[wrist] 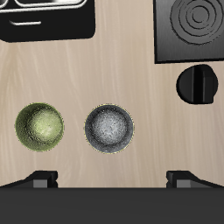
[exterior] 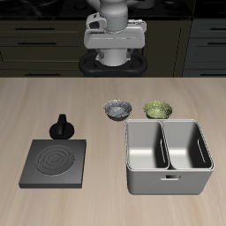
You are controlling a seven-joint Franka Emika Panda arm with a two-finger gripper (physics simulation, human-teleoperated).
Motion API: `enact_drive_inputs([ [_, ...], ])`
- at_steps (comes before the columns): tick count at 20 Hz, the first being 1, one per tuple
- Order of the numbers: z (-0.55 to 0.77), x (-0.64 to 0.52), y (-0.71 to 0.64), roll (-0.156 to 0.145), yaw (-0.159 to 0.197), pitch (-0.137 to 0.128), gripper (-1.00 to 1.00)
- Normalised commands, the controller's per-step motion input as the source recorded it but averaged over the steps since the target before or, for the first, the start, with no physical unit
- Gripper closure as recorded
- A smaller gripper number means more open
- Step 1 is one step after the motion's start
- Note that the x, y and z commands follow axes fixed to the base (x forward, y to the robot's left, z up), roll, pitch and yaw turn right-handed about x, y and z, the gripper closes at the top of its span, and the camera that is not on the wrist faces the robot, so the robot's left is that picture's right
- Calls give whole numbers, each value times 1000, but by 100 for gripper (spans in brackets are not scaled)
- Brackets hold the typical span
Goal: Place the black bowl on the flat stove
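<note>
The gripper (wrist: pixel 112 179) is held high above the table (exterior: pixel 35 106), nothing between its fingertips (wrist: pixel 39 179), which are spread wide apart. A light wood-grain table is observed, with dark cabinet fronts behind it. Directly beneath the gripper, one black bowl (wrist: pixel 109 129) rests upright on the table, just beside one green-patterned bowl (wrist: pixel 40 125) (the two are apart, not touching). The stove's round control knob sits between the bowls and the flat stove (exterior: pixel 55 162), just behind the stove's back edge. One grey two-compartment bin (exterior: pixel 168 157) is set just in front of the bowls. The stove top is bare.
</note>
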Motion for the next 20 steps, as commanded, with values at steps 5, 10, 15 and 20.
enact_drive_inputs([
  [5, -210, 104, 46, -7, 11, 15, -100],
  [10, -277, 104, 146, 20, 24, 43, -100],
  [15, -195, 92, 34, 4, 3, 25, -100],
  [20, -263, 68, -32, -10, 3, 26, -100],
])
